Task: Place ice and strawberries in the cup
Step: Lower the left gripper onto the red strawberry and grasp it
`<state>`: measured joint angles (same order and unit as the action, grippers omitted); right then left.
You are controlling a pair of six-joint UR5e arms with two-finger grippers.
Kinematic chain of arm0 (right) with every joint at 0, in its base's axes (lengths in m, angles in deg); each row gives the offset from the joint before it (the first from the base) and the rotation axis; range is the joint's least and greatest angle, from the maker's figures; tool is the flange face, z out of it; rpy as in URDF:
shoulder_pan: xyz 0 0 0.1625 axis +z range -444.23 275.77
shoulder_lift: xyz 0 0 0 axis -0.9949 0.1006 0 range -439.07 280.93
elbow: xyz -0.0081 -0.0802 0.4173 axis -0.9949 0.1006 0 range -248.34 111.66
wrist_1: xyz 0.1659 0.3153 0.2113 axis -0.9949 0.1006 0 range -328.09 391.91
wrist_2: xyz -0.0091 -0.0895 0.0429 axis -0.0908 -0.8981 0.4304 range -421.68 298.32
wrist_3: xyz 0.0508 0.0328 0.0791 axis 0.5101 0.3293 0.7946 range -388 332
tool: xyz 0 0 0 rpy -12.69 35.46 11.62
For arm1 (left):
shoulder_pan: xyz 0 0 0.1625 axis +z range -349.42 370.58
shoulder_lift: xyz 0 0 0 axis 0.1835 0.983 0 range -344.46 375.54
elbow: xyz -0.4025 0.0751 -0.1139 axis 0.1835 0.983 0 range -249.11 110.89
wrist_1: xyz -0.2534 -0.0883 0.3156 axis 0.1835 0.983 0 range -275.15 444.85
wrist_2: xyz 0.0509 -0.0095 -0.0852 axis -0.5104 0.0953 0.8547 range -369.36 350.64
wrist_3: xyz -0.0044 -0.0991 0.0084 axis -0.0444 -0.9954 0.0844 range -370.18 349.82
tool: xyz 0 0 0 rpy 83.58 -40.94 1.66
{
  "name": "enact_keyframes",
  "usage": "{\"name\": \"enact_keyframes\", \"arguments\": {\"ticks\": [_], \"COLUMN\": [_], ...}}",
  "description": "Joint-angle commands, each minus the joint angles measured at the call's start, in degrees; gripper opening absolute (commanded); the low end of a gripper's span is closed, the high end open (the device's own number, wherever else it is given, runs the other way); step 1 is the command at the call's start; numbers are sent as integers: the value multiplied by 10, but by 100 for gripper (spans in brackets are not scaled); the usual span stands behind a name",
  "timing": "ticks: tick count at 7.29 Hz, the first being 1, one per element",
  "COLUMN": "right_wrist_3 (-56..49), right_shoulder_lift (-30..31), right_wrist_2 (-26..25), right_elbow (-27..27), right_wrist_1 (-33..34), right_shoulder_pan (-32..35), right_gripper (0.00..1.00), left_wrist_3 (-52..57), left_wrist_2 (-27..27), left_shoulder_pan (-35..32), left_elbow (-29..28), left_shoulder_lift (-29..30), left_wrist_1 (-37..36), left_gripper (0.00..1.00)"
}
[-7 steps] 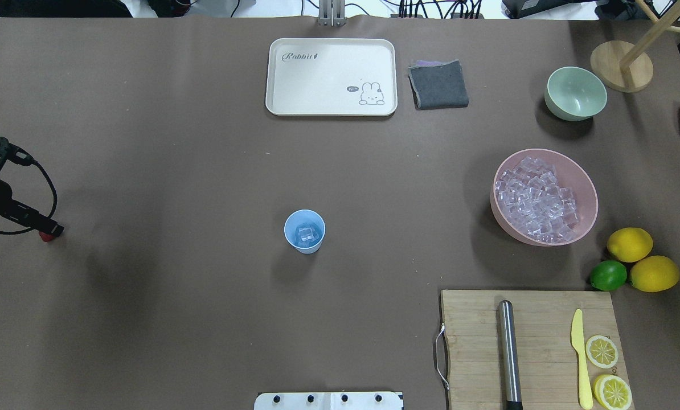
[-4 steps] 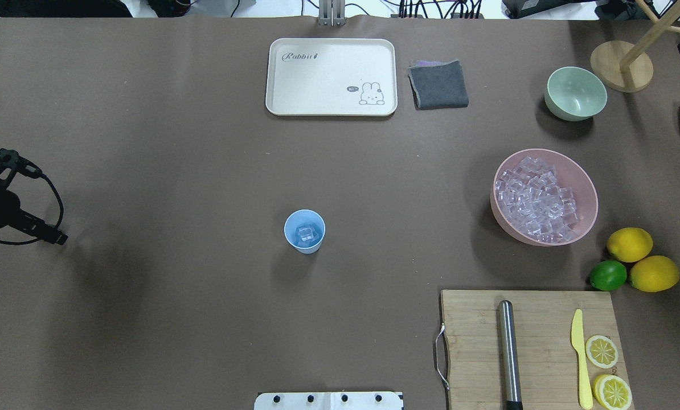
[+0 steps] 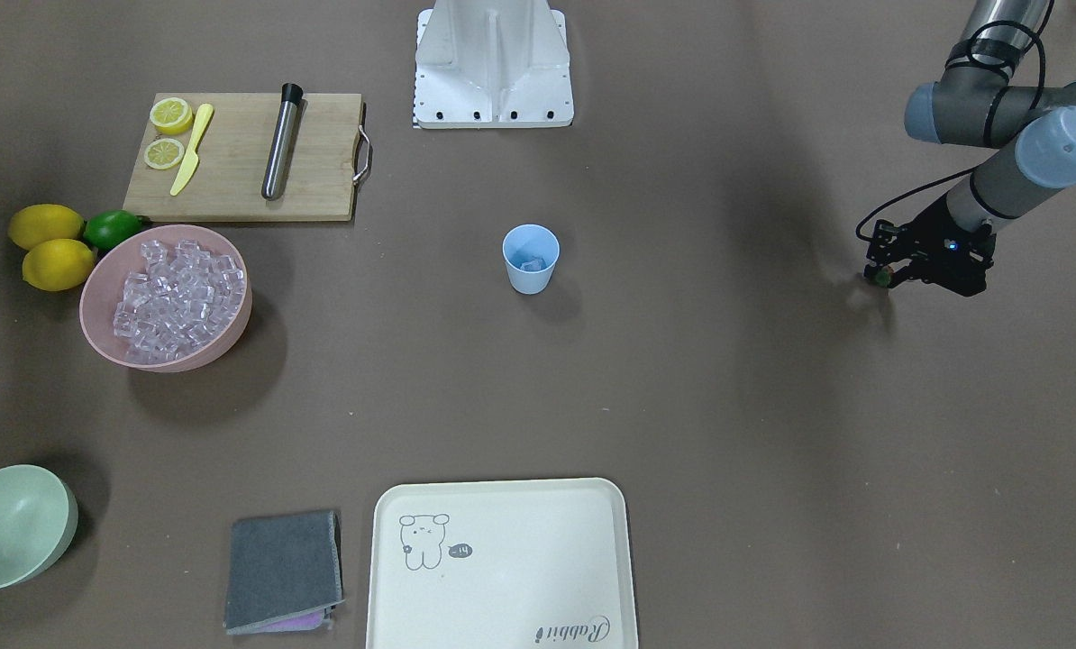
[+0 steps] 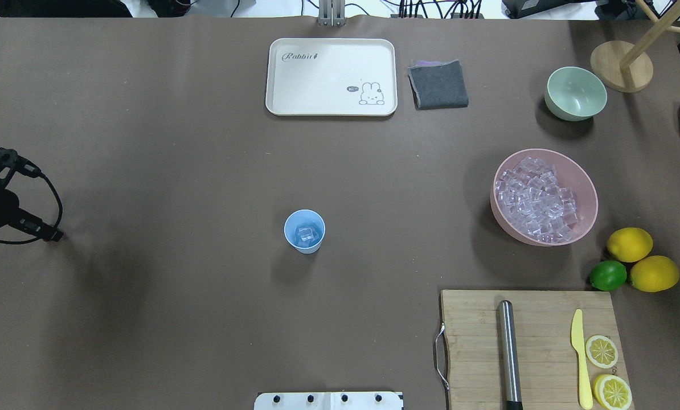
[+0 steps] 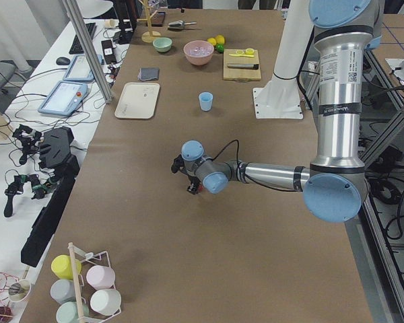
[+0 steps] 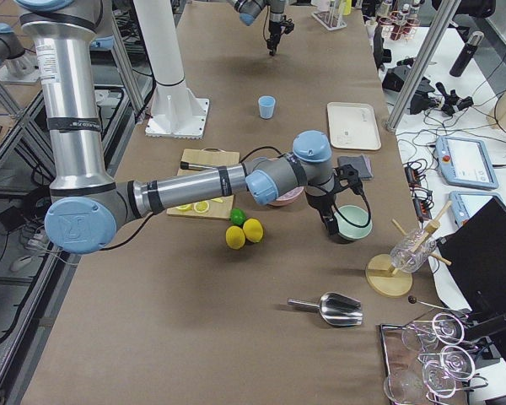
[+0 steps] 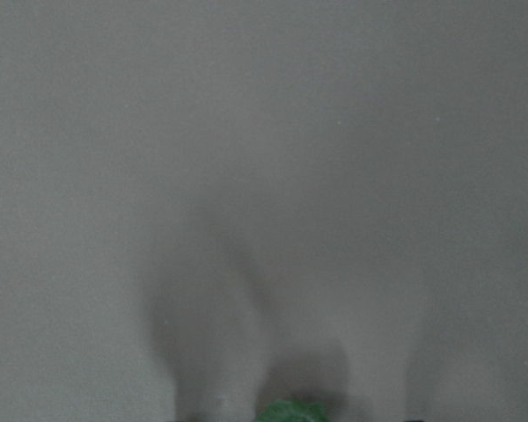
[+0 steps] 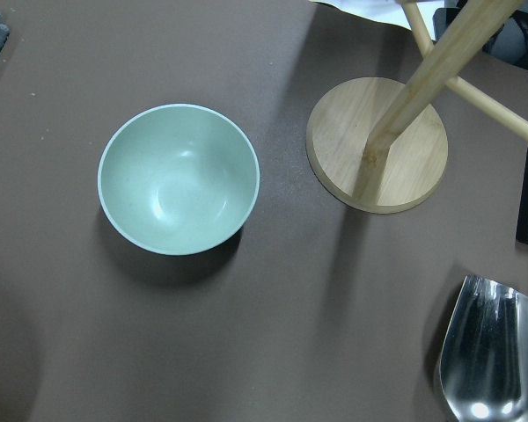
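Left gripper: jaws pinch the strawberry low at the surface, well apart from the cup on the robot's left. Cup holds some ice. Right gripper: cannot tell how the jaws stand; it hangs high off to the side of the pale green bowl, far off the cup's other side.

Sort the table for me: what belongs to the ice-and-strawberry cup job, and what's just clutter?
Job: cup, ice in the pink bowl, strawberry in the left gripper.
Lying about: tray, grey cloth, green bowl, lemons, lime, cutting board, metal scoop.
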<state>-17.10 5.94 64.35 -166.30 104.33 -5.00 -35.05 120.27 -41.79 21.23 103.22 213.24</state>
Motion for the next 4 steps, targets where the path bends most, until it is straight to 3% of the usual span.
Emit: {"name": "enact_keyframes", "arguments": {"ticks": [1,2,4], "right_wrist_3": [2,2,3], "right_shoulder_lift": [-2,-5,-5], "right_wrist_2": [0,-1,-1], "right_elbow": [-1,2,4], "right_wrist_1": [0,0,0], "right_shoulder_pan": [0,0,0], "right_gripper": [99,99,99], "left_wrist_3": [1,1,3], "left_wrist_2": [4,6,80], "left_shoulder_pan": [-1,-3,-51], "left_elbow": [0,2,20], "left_shoulder_lift": [2,5,24], "left_wrist_1": [-2,-3,-7], "left_gripper": [21,16,15]}}
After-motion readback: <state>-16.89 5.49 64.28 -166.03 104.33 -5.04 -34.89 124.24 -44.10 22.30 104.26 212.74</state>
